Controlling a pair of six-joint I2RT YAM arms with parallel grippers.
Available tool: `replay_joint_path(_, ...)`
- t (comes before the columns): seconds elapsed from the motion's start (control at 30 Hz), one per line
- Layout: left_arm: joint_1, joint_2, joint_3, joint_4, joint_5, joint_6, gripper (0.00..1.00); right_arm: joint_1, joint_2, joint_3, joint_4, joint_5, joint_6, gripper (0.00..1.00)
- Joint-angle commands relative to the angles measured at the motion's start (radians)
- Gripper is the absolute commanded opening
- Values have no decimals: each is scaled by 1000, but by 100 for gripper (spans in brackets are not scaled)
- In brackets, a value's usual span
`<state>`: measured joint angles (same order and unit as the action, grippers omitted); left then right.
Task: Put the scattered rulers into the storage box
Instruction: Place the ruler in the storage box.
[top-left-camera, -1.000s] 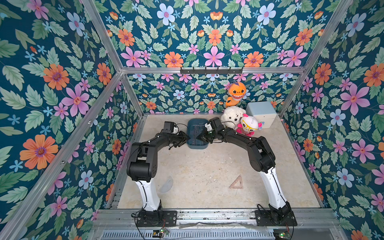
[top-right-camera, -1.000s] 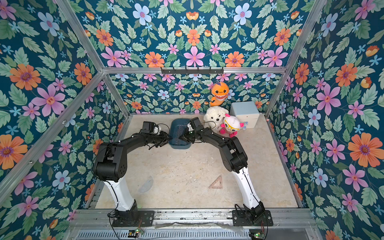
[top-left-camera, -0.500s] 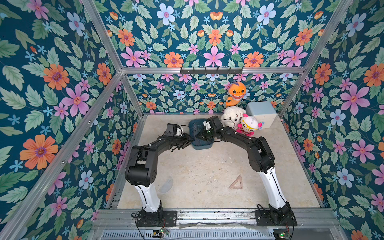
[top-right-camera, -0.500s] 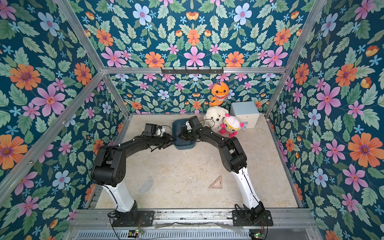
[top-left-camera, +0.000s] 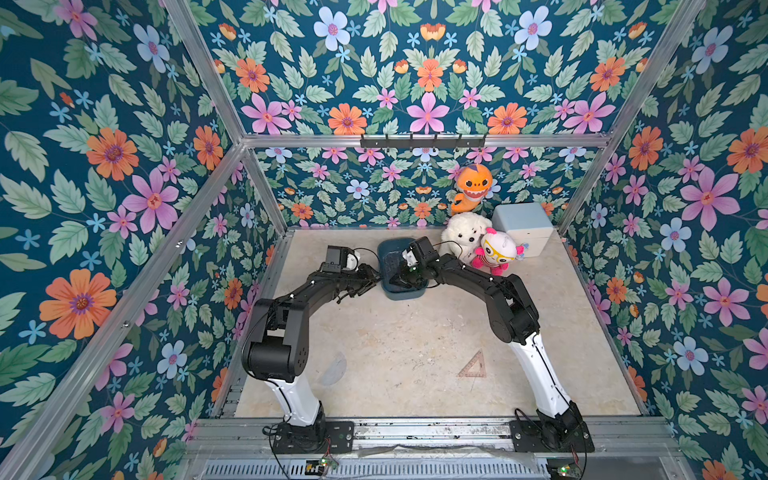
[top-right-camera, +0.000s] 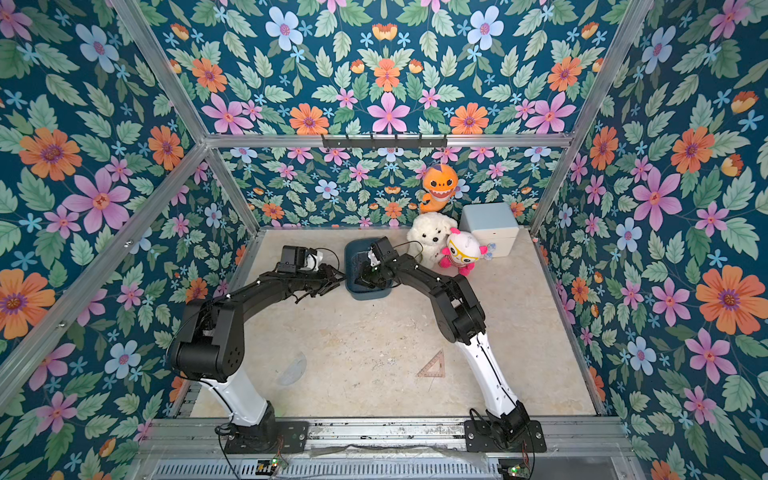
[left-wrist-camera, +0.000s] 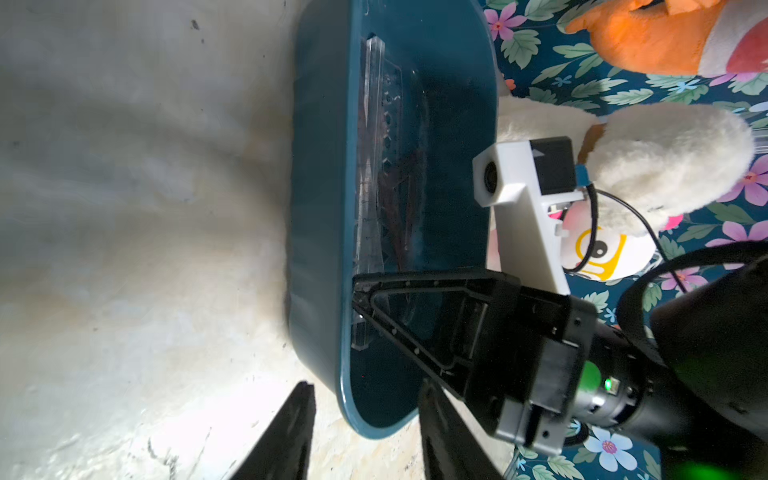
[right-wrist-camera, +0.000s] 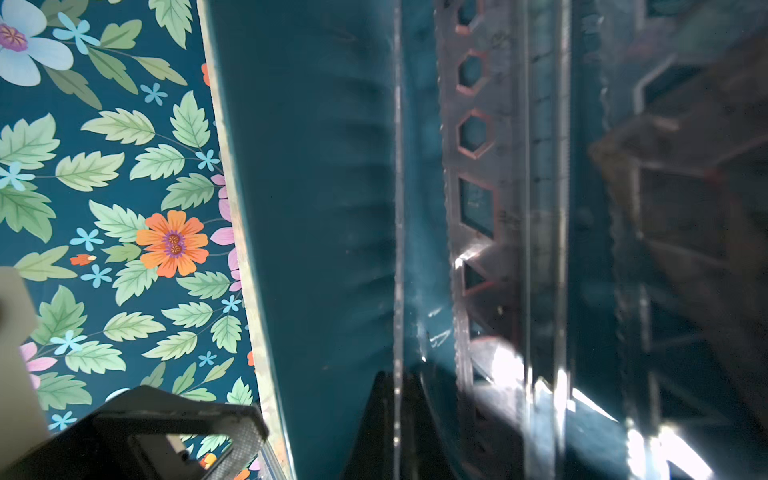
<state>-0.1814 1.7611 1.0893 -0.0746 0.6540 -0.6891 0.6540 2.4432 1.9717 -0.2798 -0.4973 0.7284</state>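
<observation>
Both top views first. The storage box (top-left-camera: 405, 294) (top-right-camera: 370, 294) sits at the far end of the table (top-left-camera: 395, 332), and both arms are at it. The right tool (top-left-camera: 400, 279) (top-right-camera: 365, 279) is down inside the box. The left tool (top-left-camera: 370, 283) (top-right-camera: 334, 283) is just outside the box's left wall, at the near corner. Well short of the box, two pieces lie flat on the table: a loose set square (top-left-camera: 473, 366) (top-right-camera: 432, 366) to the near right and a clear protractor (top-left-camera: 334, 368) (top-right-camera: 293, 368) to the near left. A white plush dog (top-left-camera: 463, 237) sits just right of the box.

Now the left wrist view. The left tool (left-wrist-camera: 365, 386) is spread, with one finger outside the box (left-wrist-camera: 320, 208) and one over its inside, the rounded corner between them. Whether they touch it, I cannot tell. In the box, a clear ruler (left-wrist-camera: 368, 174) is up on its long edge, close along the wall. The right tool (left-wrist-camera: 359, 301) is pressed together on one end of it. Deeper in the box lie a stencil ruler (left-wrist-camera: 392, 104) and a tinted set square (left-wrist-camera: 405, 199).

Right wrist view. The right tool (right-wrist-camera: 390, 407) pinches the clear ruler (right-wrist-camera: 397, 208), seen edge-on as a thin bright line along the box's inner wall (right-wrist-camera: 311, 208). The stencil ruler (right-wrist-camera: 478, 137), with its hexagon cut-outs, lies flat on the box floor beside it. The tinted set square (right-wrist-camera: 685, 216) lies further across.
</observation>
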Motion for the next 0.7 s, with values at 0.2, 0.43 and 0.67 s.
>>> replay_joint_path(0.2,3,9,-21,50,32,-5,47,-1,18,83,-88,6,-59,18)
replay_joint_path(0.43,4,5,-23,59,38,-8,47,-6,8,169,-182,33,-109,32)
replay_joint_path(0.67,7,-2,-27,61,40,-8,47,-7,5,222,-243,48,-134,34)
